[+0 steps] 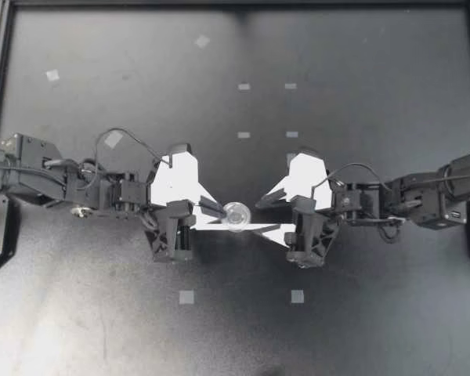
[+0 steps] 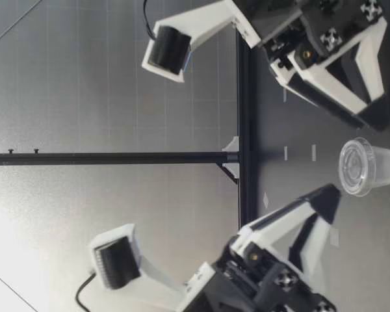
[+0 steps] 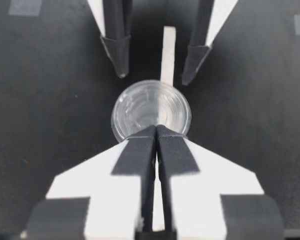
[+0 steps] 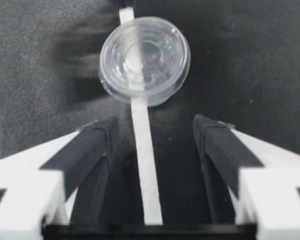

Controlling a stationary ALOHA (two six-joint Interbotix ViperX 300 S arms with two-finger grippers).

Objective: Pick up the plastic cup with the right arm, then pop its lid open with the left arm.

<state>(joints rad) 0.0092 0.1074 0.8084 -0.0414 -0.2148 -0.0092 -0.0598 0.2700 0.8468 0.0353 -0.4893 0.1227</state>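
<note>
Centre frame on black surface [image 1: 360, 313], left tool [image 1: 221, 212] clenched empty just beside clear lidded cup [image 1: 236, 216], right tool [image 1: 260, 216] released opposite.

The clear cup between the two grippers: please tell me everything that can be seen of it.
The clear cup is small and round and looks like thin transparent plastic, with a ringed lid on its wider top. It stands upright on a white strip on the black table and seems empty. My left gripper, its fingers shut together, is right at the rim; whether it touches cannot be told. My right gripper is open and faces the cup, apart from it.
</note>
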